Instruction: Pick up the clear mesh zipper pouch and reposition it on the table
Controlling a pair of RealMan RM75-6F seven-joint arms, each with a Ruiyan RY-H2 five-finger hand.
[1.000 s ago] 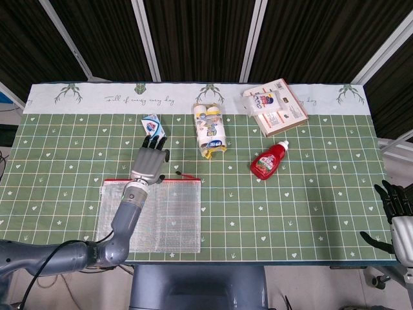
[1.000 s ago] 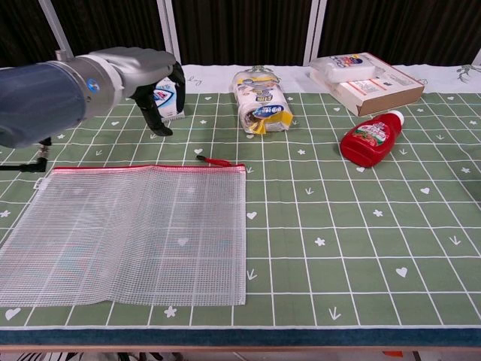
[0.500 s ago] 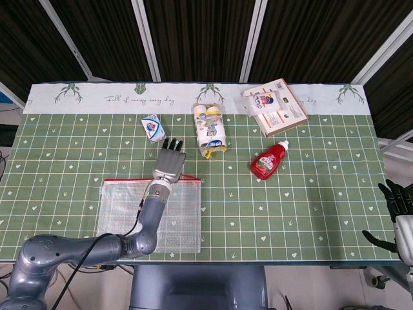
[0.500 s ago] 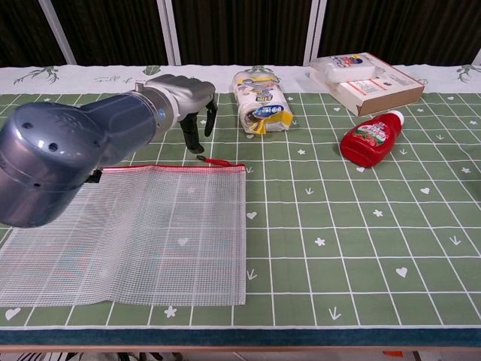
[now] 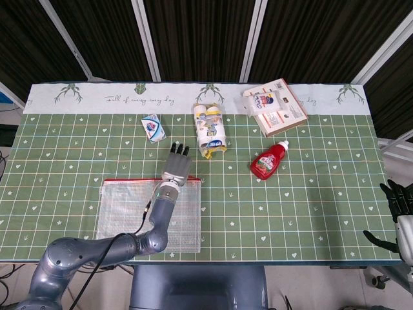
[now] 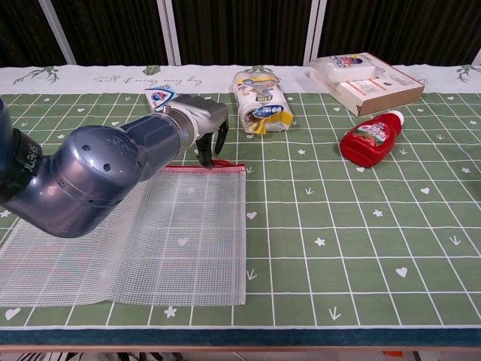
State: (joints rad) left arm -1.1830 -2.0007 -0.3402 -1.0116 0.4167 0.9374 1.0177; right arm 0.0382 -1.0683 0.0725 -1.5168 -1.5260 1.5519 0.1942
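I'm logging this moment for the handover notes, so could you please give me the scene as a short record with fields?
surface: table with green grid cloth
pouch: clear mesh zipper pouch lying flat at the front left, red zipper edge facing away from the robot
left hand: above the pouch's far right corner, fingers pointing forward past the zipper; contact cannot be told
right hand: at the table's right edge, holding nothing
other items: red bottle, yellow package, small blue packet, box
pouch lifted: no
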